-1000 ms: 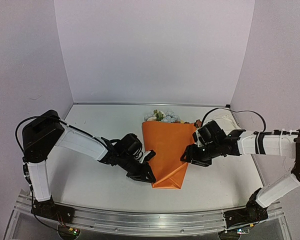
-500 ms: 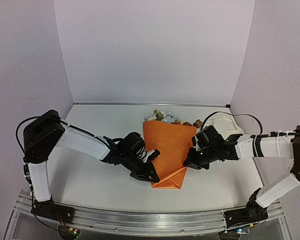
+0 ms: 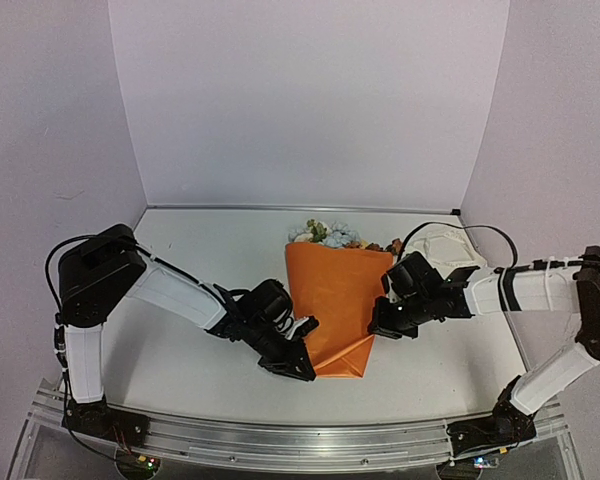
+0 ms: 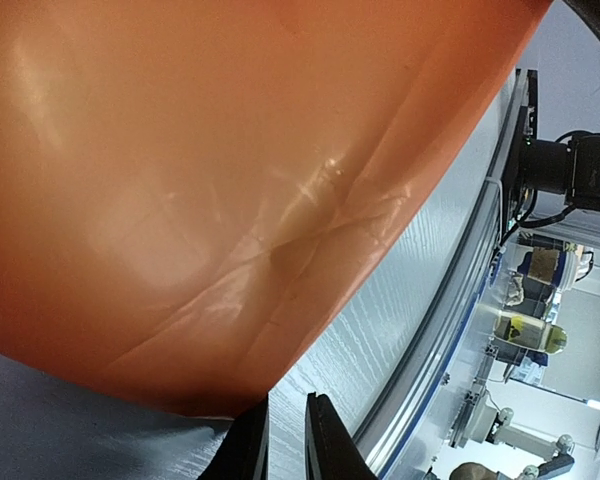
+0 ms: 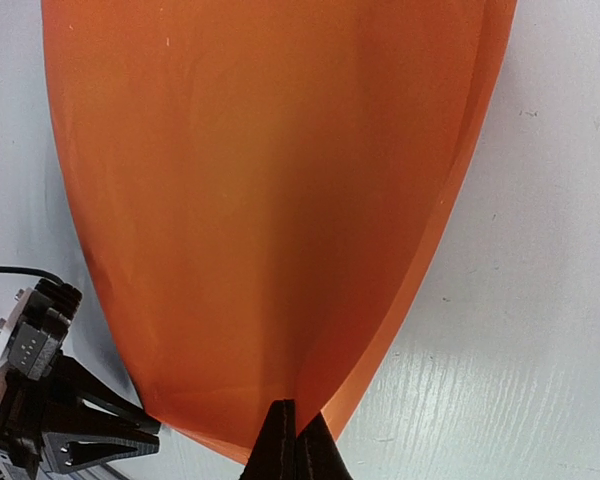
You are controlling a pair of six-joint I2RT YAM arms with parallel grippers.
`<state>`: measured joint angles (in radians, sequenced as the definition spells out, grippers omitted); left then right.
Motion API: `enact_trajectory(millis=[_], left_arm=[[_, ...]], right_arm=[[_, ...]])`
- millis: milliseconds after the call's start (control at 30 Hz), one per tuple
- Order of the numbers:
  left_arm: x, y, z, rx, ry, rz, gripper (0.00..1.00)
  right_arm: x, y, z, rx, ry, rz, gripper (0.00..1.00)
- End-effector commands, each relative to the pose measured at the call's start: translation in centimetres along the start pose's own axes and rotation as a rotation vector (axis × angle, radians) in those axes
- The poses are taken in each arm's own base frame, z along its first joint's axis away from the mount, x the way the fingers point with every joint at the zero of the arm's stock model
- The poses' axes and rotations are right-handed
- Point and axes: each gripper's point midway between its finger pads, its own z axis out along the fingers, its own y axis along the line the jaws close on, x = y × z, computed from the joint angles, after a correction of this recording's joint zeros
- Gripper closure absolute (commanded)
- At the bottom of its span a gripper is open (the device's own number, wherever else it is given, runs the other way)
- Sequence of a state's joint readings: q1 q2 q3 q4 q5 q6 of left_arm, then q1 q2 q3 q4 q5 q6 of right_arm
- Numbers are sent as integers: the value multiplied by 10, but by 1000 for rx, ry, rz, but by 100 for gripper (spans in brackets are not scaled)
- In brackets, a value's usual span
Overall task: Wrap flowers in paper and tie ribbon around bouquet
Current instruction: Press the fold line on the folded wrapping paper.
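White tabletop [image 3: 180,255] under pale walls. Right pincer [image 5: 295,428] is clamped on the lower right edge of the orange paper [image 5: 270,200]. Left pincer [image 4: 287,415], fingers a slit apart, sits at its lower left edge. Bouquet [image 3: 335,300] lies mid-tabletop, flowers [image 3: 330,235] toward the back wall.

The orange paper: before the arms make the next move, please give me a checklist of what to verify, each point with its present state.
1. Right gripper grips the paper: ok, its fingers are shut on the paper's right edge.
2. Left gripper grips the paper: not ok. A narrow gap shows between its fingers, and the paper's edge lies just ahead of the fingertips, not in the gap.
3. Flowers inside the paper: ok, blooms stick out of the far, wide end.
4. Stems covered: cannot tell, the paper hides them.
5. Ribbon around the paper: not ok, none shows on it.
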<state>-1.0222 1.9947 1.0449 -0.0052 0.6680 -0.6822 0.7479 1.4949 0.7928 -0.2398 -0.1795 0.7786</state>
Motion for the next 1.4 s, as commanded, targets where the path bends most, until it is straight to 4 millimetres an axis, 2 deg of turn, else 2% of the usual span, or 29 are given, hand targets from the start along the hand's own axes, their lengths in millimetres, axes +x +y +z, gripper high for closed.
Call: enact_trajectory(millis=[0, 233, 367, 533, 667, 833, 1167, 1267, 1367], left_arm=[[2, -2, 0, 16, -4, 4, 85], [-16, -54, -36, 99, -89, 85, 83], [-28, -63, -43, 125, -122, 87, 83], [-38, -40, -33, 92, -125, 41, 84], [-38, -25, -18, 81, -101, 17, 85], [-30, -8, -3, 80, -62, -23, 86], [-9, 19, 1, -28, -21, -72, 87], [-5, 20, -3, -40, -16, -85, 87], [-8, 11, -8, -28, -25, -67, 86]], right_arm=[[-10, 4, -1, 26, -27, -47, 100], [-6, 3, 0, 27, -14, -54, 100], [-6, 2, -1, 30, -15, -57, 100], [-5, 1, -2, 37, -16, -60, 100], [-5, 0, -2, 43, -18, -64, 100], [-6, 1, -3, 46, -19, -71, 100], [-8, 0, -4, 62, -14, -95, 100], [-7, -6, -4, 87, -14, -106, 87], [-6, -8, -10, 105, -9, -129, 74]])
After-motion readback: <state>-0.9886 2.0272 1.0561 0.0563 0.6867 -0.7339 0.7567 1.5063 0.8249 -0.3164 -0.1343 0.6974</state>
